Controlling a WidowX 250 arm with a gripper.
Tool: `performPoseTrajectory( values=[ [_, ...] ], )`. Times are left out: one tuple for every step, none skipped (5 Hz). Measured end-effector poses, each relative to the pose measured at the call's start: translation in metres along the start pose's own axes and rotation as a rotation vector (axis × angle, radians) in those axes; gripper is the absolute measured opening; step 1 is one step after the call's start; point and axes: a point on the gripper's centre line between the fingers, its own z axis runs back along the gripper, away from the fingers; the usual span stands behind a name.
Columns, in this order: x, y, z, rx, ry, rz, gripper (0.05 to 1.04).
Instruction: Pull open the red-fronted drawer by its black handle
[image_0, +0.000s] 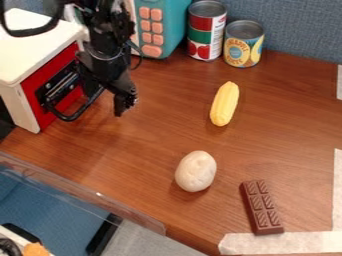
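Our tool (125, 104) hangs low over the counter (143, 165), just beside the black handle (69, 118) of the red-fronted box (50, 95). We cannot tell whether it is released or clenched. The box is at the counter's left, partly behind the arm, and we cannot make out whether tool and handle touch. To work well so close, we should go slowly, keep the wrist clear of the handle's loop, and line up squarely before closing on anything. If we need to shift sideways, lifting first seems wise, lest we drag the box. The yellow corn (224, 104) lies to the right, well apart, with the pale rounded piece (196, 171) and chocolate bar (261, 207) nearer the front edge.
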Motion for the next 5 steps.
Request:
performPoseTrajectory(
  values=[
    [0.004, 0.003, -0.012, 0.015, 0.018, 0.002, 1.0],
    [0.009, 0.003, -0.021, 0.013, 0.037, 0.025, 0.952],
    [0.007, 0.001, -0.021, -0.012, 0.049, 0.039, 0.676],
    [0.003, -0.005, -0.011, -0.048, 0.061, 0.054, 0.384],
    [-0.003, -0.012, 0.0, -0.082, 0.07, 0.073, 0.177]
  ],
)
